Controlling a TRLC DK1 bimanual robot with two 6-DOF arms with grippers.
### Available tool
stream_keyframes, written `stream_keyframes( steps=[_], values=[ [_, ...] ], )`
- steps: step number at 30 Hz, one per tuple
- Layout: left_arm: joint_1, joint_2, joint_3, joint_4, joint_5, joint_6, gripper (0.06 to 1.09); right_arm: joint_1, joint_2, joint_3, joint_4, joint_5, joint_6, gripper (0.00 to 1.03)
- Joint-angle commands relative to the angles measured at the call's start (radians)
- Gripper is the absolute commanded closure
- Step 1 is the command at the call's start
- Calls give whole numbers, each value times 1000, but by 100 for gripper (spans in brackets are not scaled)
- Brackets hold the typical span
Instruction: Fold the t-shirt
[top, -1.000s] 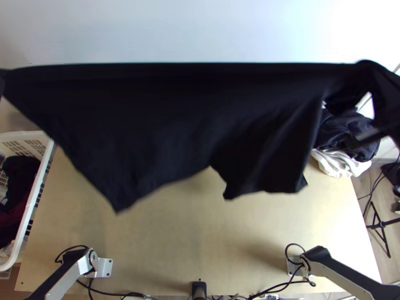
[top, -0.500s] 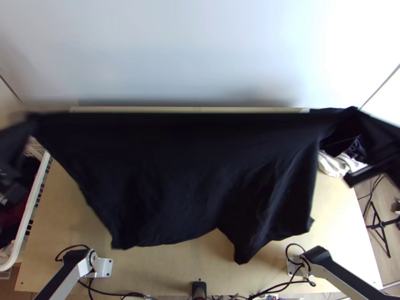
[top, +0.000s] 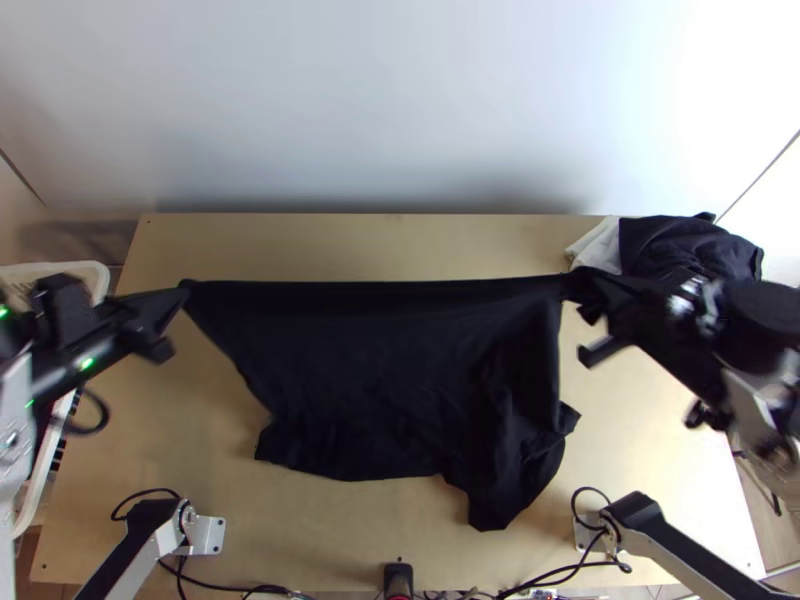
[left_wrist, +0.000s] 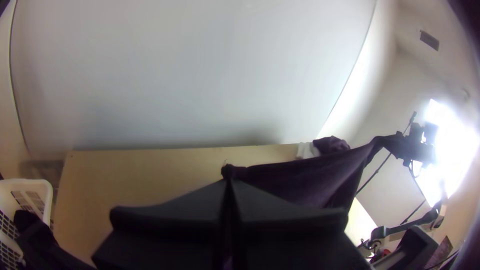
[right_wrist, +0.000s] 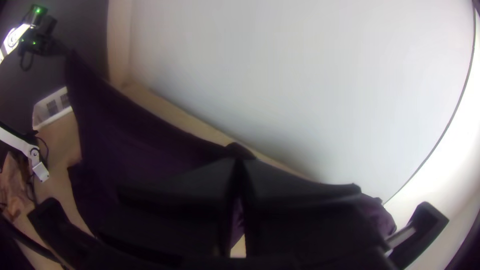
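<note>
The black T-shirt (top: 400, 370) is hanging open btwn the two grippers, upper edge running nearly straight across over the wooden table (top: 330, 545). The left gripper (left_wrist: 229, 181) is pinching one upper corner, fingers pressed together; the right gripper (right_wrist: 238, 159) is doing likewise w/ the other.

Progress: the spreading-out is prob. well along, but no fold is showing as made. The lower part is drooping toward the near side & bunching at the corner on the right arm's side, so the hem isn't lying straight. What's left, apparently — laying it flat, evening out that corner, then all the folding.

Around: a pile of dark clothes (top: 690, 245) w/ a white cloth (top: 597, 245) is sitting at the table's far corner, near the right gripper; the shirt's end could be snagging there if set down too far over. A white laundry basket (left_wrist: 30, 184) is standing beside the table on the left arm's side. Cables (top: 600, 565) are running along the near edge — a trailing hem might be catching them.
</note>
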Motion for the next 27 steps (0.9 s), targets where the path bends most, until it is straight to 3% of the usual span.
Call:
stream_keyframes(
  steps=[1,9,27],
  values=[
    [-4,137,-148,232,-47,-2,105,-81,139,-99,180,-60,-9,100],
    [-25,429,-105,477,-124,-2,105,-149,422,-11,324,-95,-11,100],
    [-27,880,74,606,-257,54,105,-190,1008,398,333,-104,-25,100]
  ],
)
